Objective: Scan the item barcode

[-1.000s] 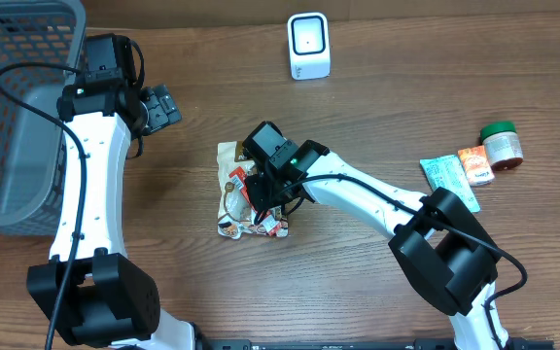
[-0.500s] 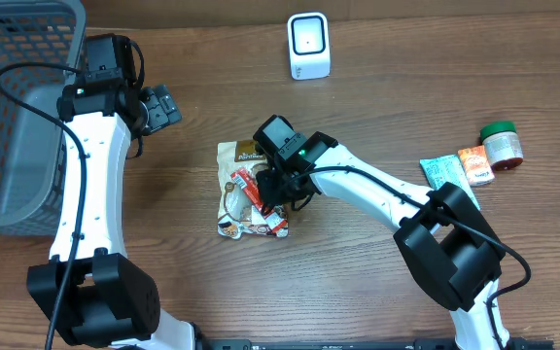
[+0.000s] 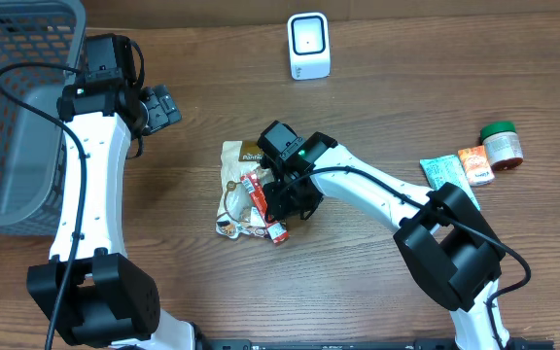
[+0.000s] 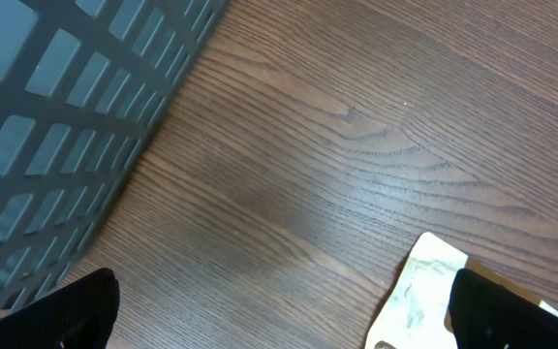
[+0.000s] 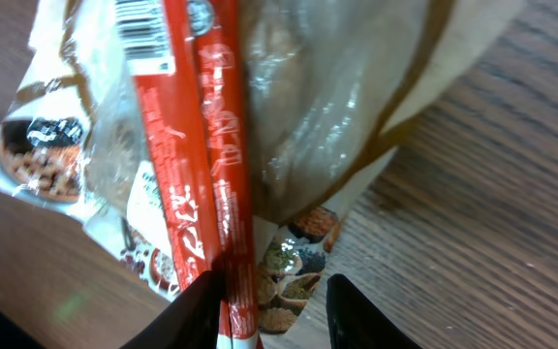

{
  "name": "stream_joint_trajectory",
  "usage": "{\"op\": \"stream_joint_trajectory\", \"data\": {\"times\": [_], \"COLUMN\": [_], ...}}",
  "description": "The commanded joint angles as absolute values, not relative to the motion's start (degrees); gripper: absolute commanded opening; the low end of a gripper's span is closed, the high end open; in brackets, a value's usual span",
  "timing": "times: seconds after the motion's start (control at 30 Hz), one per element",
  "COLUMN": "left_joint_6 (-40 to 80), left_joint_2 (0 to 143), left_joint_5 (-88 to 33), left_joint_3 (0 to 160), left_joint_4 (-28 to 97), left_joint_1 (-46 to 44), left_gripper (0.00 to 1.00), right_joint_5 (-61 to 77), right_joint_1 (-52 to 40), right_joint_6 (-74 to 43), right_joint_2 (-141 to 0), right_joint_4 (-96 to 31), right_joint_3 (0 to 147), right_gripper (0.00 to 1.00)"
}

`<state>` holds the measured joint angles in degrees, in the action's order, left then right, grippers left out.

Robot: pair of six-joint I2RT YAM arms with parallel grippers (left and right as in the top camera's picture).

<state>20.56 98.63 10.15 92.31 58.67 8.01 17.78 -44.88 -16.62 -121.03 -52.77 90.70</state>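
Observation:
A red stick packet (image 3: 261, 199) (image 5: 197, 174) lies across a pile of snack pouches (image 3: 244, 165) at the table's middle, and its barcode (image 5: 139, 33) faces up. My right gripper (image 3: 283, 202) (image 5: 274, 315) is low over the pile with its jaws partly apart. The red packet's end rests against the left fingertip (image 5: 198, 308), and a printed nut pouch (image 5: 294, 281) shows in the gap. The white scanner (image 3: 308, 46) stands at the back. My left gripper (image 3: 159, 105) (image 4: 284, 325) hangs open over bare wood beside the basket.
A grey mesh basket (image 3: 13, 107) (image 4: 56, 126) fills the left side. At the right edge lie a green packet (image 3: 445, 177), an orange packet (image 3: 474, 165) and a green-lidded jar (image 3: 502, 144). A corner of a pale pouch (image 4: 419, 291) shows in the left wrist view.
My right gripper has shifted slightly toward the table's front over the pile and its jaws have widened a little. The red packet has slid with it. The left arm has stayed still.

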Motion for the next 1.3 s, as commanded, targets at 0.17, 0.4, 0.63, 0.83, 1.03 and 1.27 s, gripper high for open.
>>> {"op": "stream_joint_trajectory", "data": {"times": [0.17, 0.4, 0.63, 0.83, 1.03, 1.27], "left_joint_6": [19.7, 19.7, 19.7, 19.7, 19.7, 19.7], "left_joint_2": [98.5, 98.5, 98.5, 98.5, 98.5, 98.5], "left_joint_5": [10.9, 10.9, 10.9, 10.9, 10.9, 10.9], "left_joint_3": [93.0, 93.0, 93.0, 93.0, 93.0, 93.0], "left_joint_4": [58.5, 58.5, 58.5, 58.5, 58.5, 58.5], "left_joint_1": [8.1, 8.1, 8.1, 8.1, 8.1, 8.1], "left_gripper": [1.0, 1.0, 1.0, 1.0, 1.0, 1.0], "right_joint_5": [19.8, 19.8, 23.8, 25.0, 25.0, 25.0], "right_joint_1": [-44.9, -44.9, -44.9, -44.9, -44.9, -45.0], "right_joint_6": [-14.5, -14.5, -12.3, -11.9, -11.9, -12.2], "right_joint_2": [-119.0, -119.0, -119.0, -119.0, -119.0, -119.0], "right_joint_4": [-52.4, -52.3, -54.6, -55.0, -54.7, -54.4], "right_joint_3": [92.2, 92.3, 92.3, 92.2, 90.5, 89.2], "right_gripper": [0.36, 0.37, 0.37, 0.38, 0.41, 0.41]}}
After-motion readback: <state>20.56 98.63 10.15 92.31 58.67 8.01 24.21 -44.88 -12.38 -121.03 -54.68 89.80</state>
